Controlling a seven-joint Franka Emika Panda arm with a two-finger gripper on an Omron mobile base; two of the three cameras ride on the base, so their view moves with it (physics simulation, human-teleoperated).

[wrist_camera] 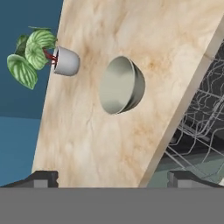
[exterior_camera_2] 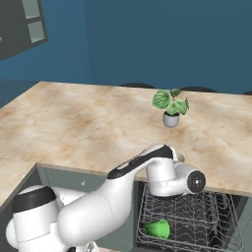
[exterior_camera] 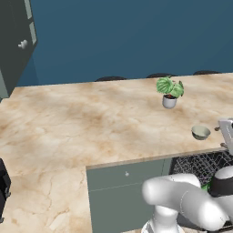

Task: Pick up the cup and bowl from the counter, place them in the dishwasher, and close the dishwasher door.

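The grey metallic bowl (exterior_camera: 200,132) with its pale inside sits on the marbled counter (exterior_camera: 91,123) close to the front edge, above the dishwasher. In the hand view the bowl (wrist_camera: 120,85) lies straight ahead of my open gripper (wrist_camera: 113,178), a short way off, with nothing between the fingertips (wrist_camera: 41,178). The green cup (exterior_camera_2: 157,229) lies on its side in the dishwasher's black wire rack (exterior_camera_2: 197,216), which is pulled out under the counter edge. My arm hides most of the bowl in the right base view. The dishwasher door is folded down open.
A grey-white pot with green leaves (exterior_camera: 169,93) stands on the counter behind the bowl. Grey-green cabinet fronts (exterior_camera: 127,182) run left of the rack. Dark cabinets (exterior_camera: 18,41) hang at the far left. Dark stool tops (exterior_camera: 111,78) show behind the counter.
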